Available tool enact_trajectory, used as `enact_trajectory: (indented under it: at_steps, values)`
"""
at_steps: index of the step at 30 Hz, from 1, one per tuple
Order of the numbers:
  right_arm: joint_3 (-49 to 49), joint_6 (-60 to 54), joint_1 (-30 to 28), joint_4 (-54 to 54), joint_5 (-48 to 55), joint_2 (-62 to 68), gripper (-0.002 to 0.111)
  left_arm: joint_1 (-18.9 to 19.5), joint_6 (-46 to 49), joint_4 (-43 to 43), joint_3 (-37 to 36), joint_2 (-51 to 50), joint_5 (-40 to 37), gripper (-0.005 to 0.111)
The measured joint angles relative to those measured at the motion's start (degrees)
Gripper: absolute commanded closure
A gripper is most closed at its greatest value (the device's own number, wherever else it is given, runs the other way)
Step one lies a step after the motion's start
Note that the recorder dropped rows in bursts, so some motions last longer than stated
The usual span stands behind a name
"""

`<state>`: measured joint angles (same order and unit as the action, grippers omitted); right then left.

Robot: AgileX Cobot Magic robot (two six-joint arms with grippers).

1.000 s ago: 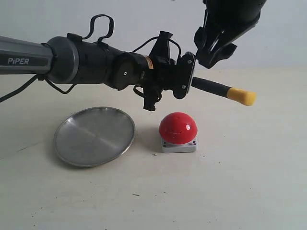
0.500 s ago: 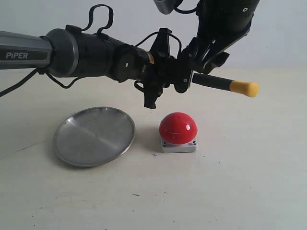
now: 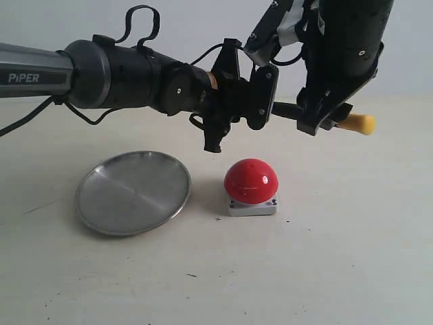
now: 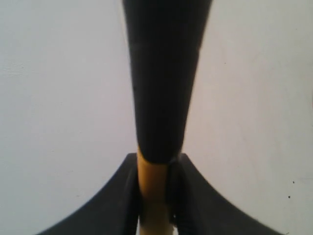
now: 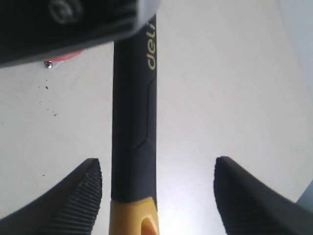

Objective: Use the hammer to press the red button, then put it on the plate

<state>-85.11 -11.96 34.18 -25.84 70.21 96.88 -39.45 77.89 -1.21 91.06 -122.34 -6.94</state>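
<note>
My left gripper (image 3: 265, 101) is shut on the hammer (image 3: 358, 124) and holds it level above the red button (image 3: 251, 179), with the handle pointing right. In the left wrist view the fingers clamp the yellow shaft (image 4: 155, 196) just below the black grip. The hammer's head is hidden. My right gripper (image 3: 323, 120) hangs from the upper right, open, its fingers on either side of the handle (image 5: 133, 122) near the yellow tip. The handle lies close to one ribbed finger (image 5: 90, 188). The plate (image 3: 133, 191) lies on the table left of the button.
The button's grey base (image 3: 252, 206) sits on a pale table with small dark specks. The left arm (image 3: 101, 78) spans the scene above the plate. A plain light wall stands behind.
My right gripper has come down and to the right, from above the left gripper to astride the hammer handle. The left gripper and hammer stayed where they were.
</note>
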Motion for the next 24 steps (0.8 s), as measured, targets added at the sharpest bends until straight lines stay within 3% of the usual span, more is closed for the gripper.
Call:
enact_trajectory:
  at_steps: [15,24]
  values:
    - [0.60,4.18,-1.62,-3.23,-0.71,0.00,0.045,0.00,-3.86,0.12,0.00,2.51,1.41,0.107]
    - [0.60,1.03,-1.73,2.16,-5.36,-1.60,0.045,0.00,-3.98,0.12,0.00,2.51,1.41,0.107]
